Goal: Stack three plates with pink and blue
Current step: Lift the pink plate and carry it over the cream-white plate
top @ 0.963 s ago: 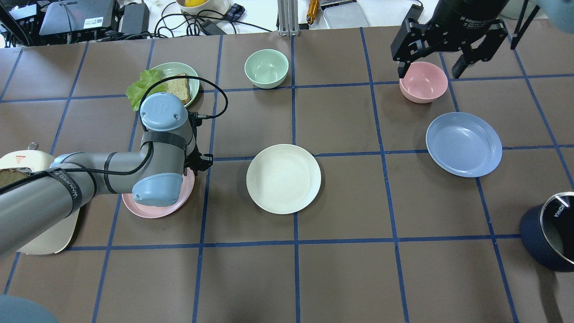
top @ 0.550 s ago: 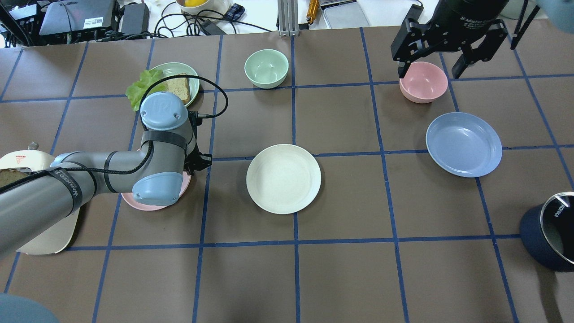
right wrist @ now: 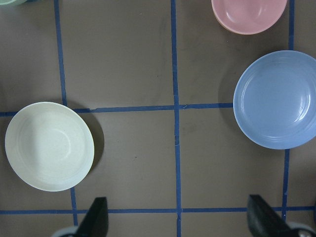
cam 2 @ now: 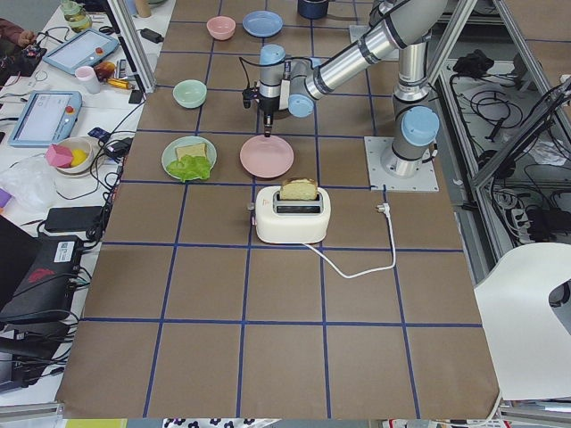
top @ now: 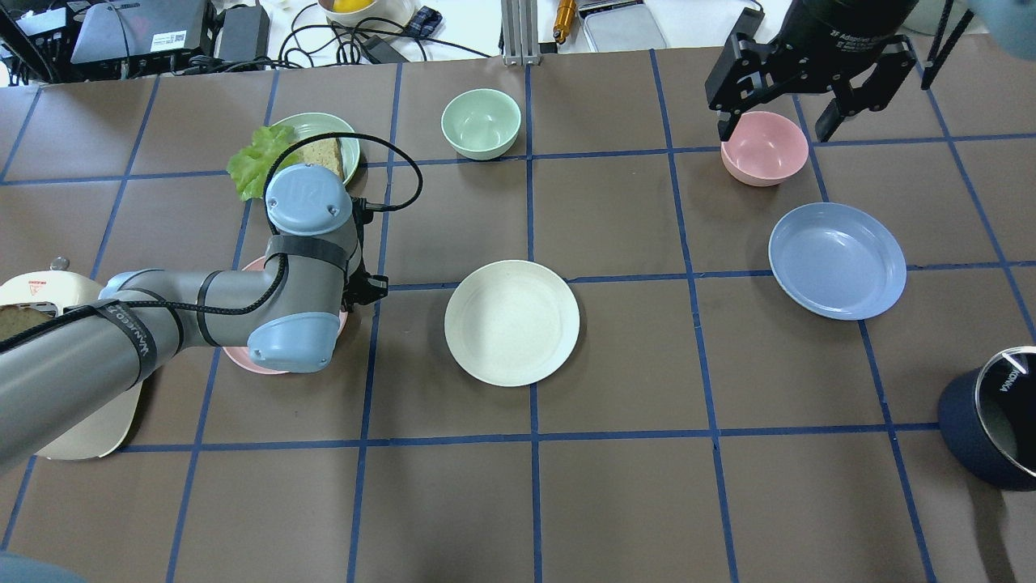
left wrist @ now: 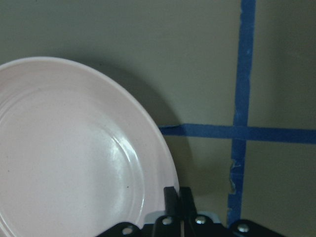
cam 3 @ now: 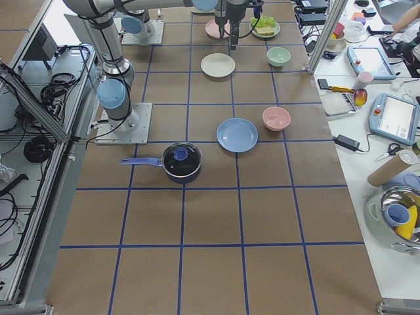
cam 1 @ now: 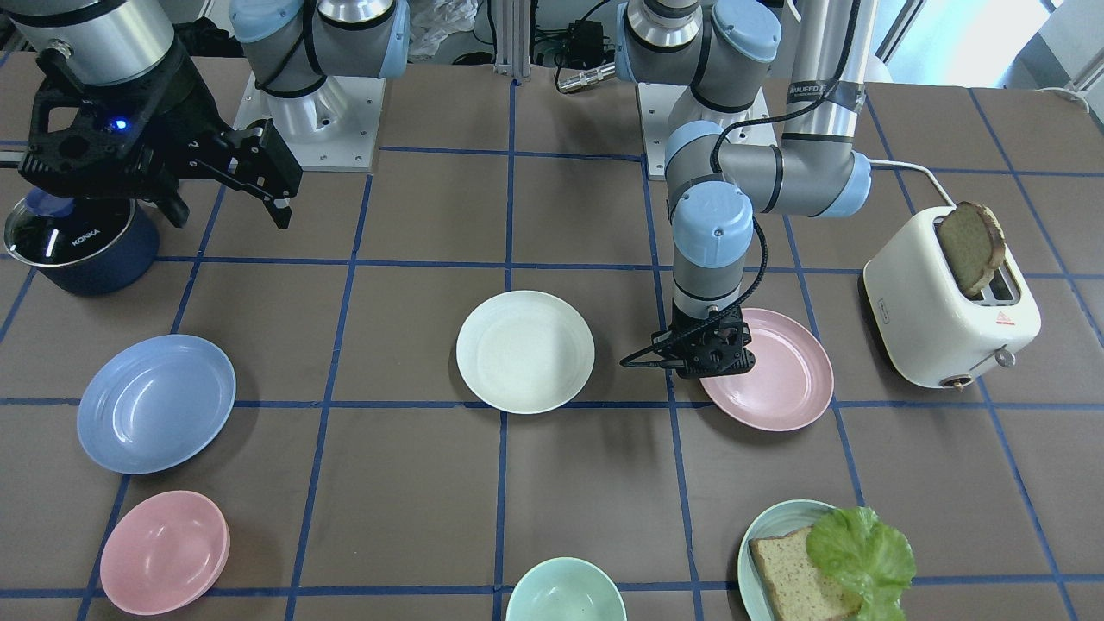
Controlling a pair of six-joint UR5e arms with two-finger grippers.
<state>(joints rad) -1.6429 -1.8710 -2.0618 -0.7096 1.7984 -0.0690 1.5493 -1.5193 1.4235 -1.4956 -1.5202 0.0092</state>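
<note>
The left arm reaches out low over the table (top: 615, 486). Its forearm is nearly level and its wrist is turned so the left gripper (left wrist: 177, 197) points straight down. The gripper stands upright over the pink plate (cam 1: 780, 375), on the rim nearest the cream plate (cam 1: 524, 351). In the wrist view the two fingers (left wrist: 171, 197) are drawn close together, pinching that rim between them. A broad shadow lies on the table along the rim's edge. Whether the plate is clear of the table cannot be told. The pink plate sits near the cream plate on the robot's left, with a strip of bare table between them.

The cream plate lies flat and alone at the middle of the table.

The right arm holds the right gripper (right wrist: 178, 217) high above the table, on the cream plate's right side. It points down with its fingers spread wide and nothing between them. Its wrist camera looks down on both the cream plate and the blue plate (cam 1: 155, 403).

The blue plate lies flat, well apart from the cream plate on the robot's right. The pink bowl (top: 765, 147) rests just beside it, on the side away from the robot.
</note>
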